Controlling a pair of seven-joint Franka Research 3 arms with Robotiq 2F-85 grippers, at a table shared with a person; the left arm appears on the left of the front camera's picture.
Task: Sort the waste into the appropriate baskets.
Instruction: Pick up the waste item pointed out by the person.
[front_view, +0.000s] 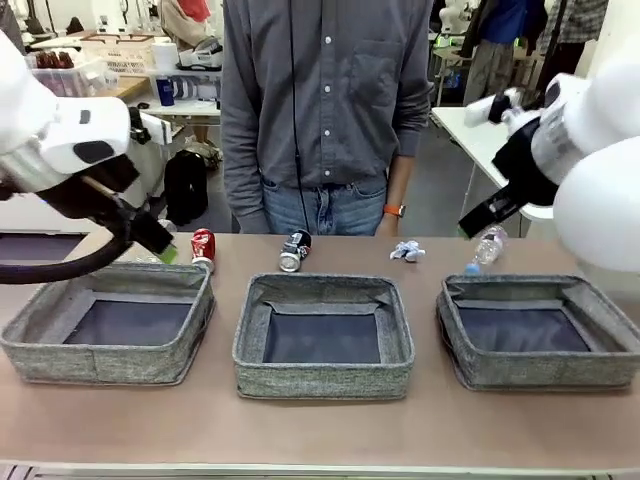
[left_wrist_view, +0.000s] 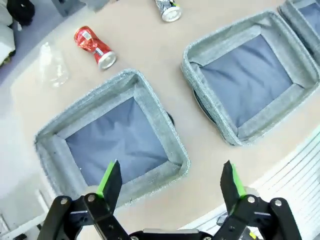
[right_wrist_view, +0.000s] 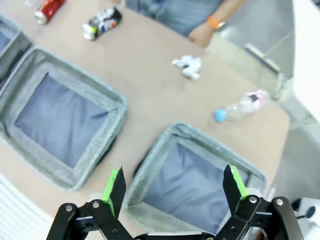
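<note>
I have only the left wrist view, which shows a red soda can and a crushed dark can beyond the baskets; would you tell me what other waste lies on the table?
Observer: A crumpled white paper wad lies on the far side, beyond the gap between the middle grey woven-fabric basket and the right basket.
Operator: Thank you. Is there anything further right?
Observer: Yes, a clear plastic bottle with a blue cap lies on its side just beyond the right basket's far left corner.
Operator: How does the other arm stand?
Observer: The right gripper hovers over the right basket, its jaws open and empty.
</note>
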